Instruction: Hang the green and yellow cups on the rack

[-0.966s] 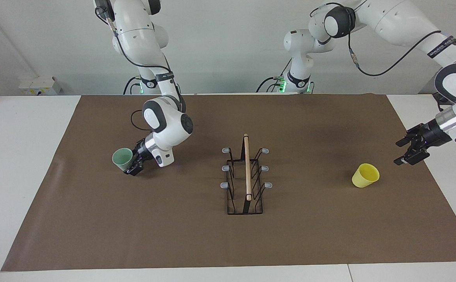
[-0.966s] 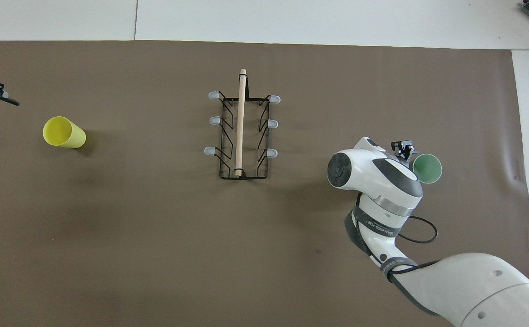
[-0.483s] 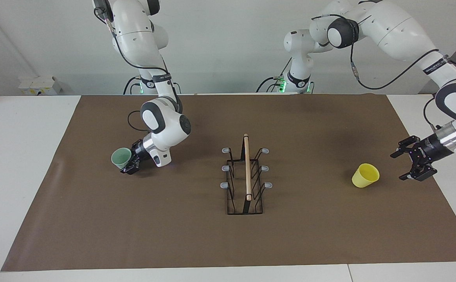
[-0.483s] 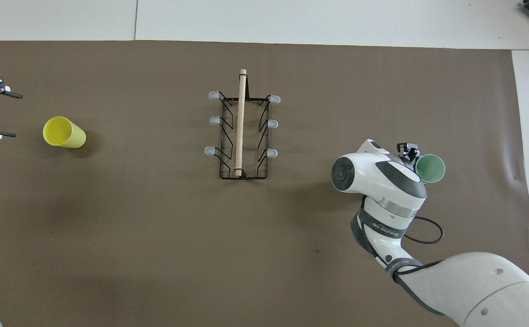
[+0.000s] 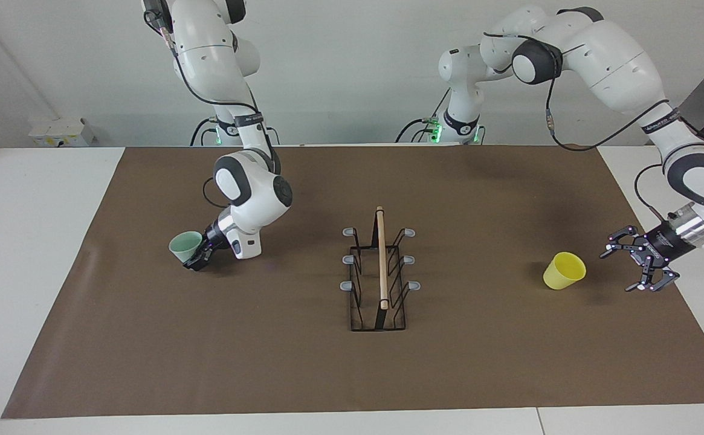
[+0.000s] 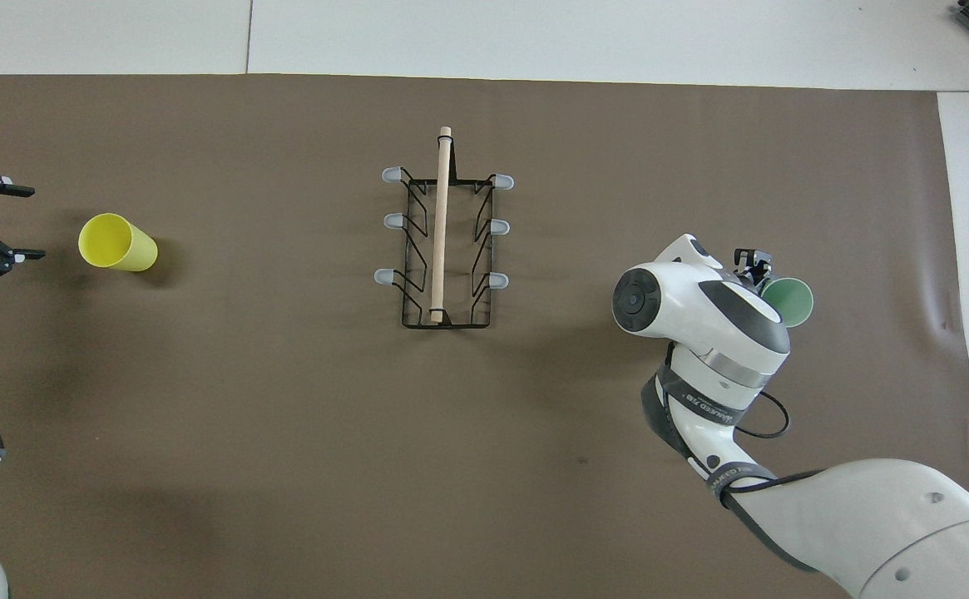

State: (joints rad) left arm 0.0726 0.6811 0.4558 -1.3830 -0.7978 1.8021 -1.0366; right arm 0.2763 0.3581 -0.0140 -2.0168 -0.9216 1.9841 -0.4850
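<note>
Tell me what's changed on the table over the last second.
The left gripper came down beside the yellow cup, fingers open and turned toward it, not touching. The right gripper, shut on the green cup, barely moved. The yellow cup and rack stayed put.

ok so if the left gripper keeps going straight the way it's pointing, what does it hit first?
Probably the yellow cup: the left gripper, jaws open, points at it from the left arm's end of the table, though its height is hard to judge.
</note>
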